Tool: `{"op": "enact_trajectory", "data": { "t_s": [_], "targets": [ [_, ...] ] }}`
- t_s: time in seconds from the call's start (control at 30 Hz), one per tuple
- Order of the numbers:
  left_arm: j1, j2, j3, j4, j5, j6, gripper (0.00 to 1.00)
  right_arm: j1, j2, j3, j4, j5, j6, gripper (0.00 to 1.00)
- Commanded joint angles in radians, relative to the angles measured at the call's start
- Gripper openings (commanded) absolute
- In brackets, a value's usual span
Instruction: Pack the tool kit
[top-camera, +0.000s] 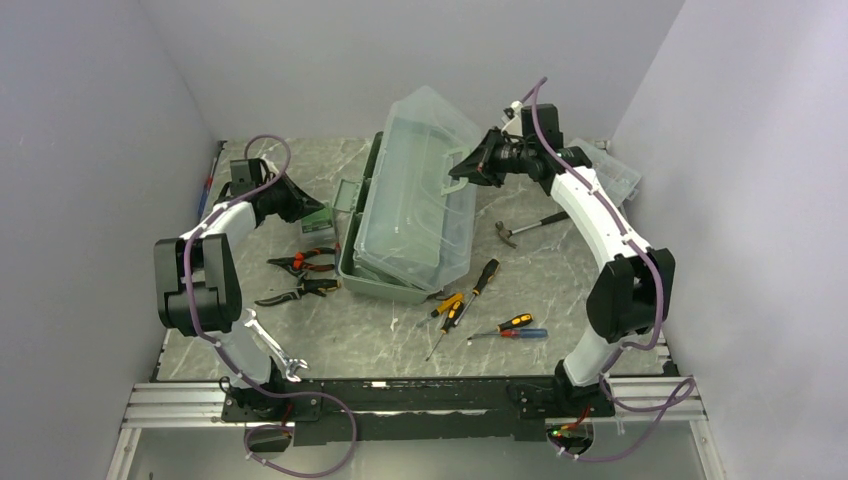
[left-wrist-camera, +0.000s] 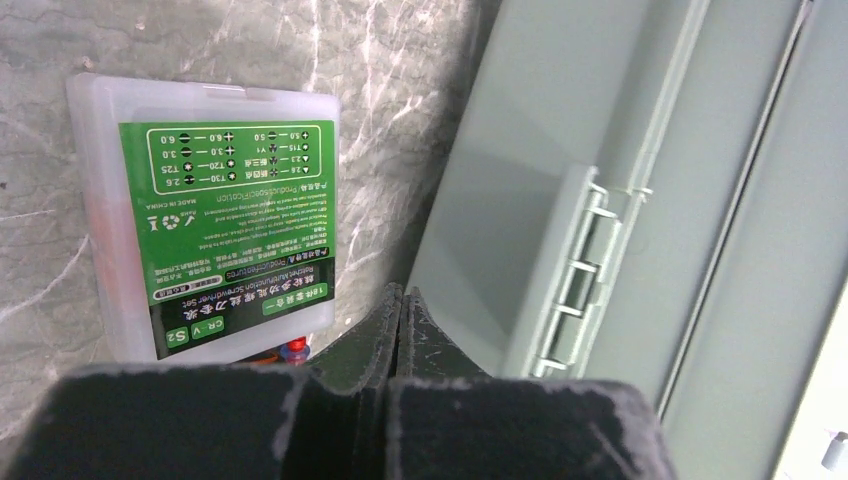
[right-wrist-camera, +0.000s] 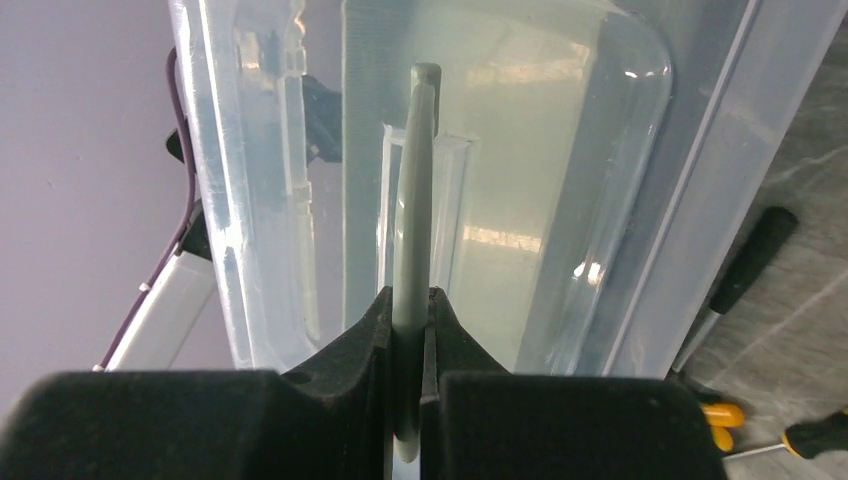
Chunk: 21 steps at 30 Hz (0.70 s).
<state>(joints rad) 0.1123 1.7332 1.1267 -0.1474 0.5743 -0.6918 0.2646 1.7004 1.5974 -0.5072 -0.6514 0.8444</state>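
Clamped in the right gripper (right-wrist-camera: 410, 305), the green handle (right-wrist-camera: 418, 200) of the toolbox (top-camera: 385, 285), with translucent lid (right-wrist-camera: 560, 180) straight ahead beyond the fingertips; pressed together and empty, the left gripper (left-wrist-camera: 400, 300), toolbox wall just right of it, green-labelled bit case (left-wrist-camera: 215, 220) just left.

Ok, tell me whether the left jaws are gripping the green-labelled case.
No, the left gripper has its jaws shut on nothing, and the green-labelled case lies on the table beyond them.
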Motion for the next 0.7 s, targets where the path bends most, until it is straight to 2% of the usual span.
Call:
{"op": "enact_trajectory", "data": {
  "t_s": [0.0, 0.1, 0.17, 0.27, 0.37, 0.53, 0.67],
  "targets": [
    [-0.002, -0.017, 0.032, 0.014, 0.003, 0.013, 0.03, -0.033, -0.071, -0.023, 0.095, -0.034, -0.089, 0.00],
    [-0.002, -0.029, 0.017, 0.033, 0.017, 0.005, 0.24, -0.033, -0.067, -0.020, 0.095, -0.042, -0.093, 0.00],
    [-0.003, -0.062, -0.013, 0.063, 0.017, -0.005, 0.43, -0.034, -0.065, -0.017, 0.092, -0.043, -0.097, 0.00],
    [-0.003, -0.145, -0.059, 0.095, 0.019, -0.019, 0.56, -0.034, -0.065, -0.031, 0.104, -0.050, -0.091, 0.00],
    [-0.022, -0.229, -0.092, 0.078, 0.008, -0.004, 0.61, -0.035, -0.063, -0.034, 0.118, -0.060, -0.084, 0.00],
    [-0.096, -0.327, -0.098, -0.039, -0.036, 0.086, 0.66, -0.037, -0.057, -0.015, 0.110, -0.061, -0.085, 0.00],
    [-0.162, -0.395, -0.103, -0.133, -0.128, 0.181, 0.66, -0.036, -0.055, -0.005, 0.106, -0.065, -0.086, 0.00]
  ]
}}
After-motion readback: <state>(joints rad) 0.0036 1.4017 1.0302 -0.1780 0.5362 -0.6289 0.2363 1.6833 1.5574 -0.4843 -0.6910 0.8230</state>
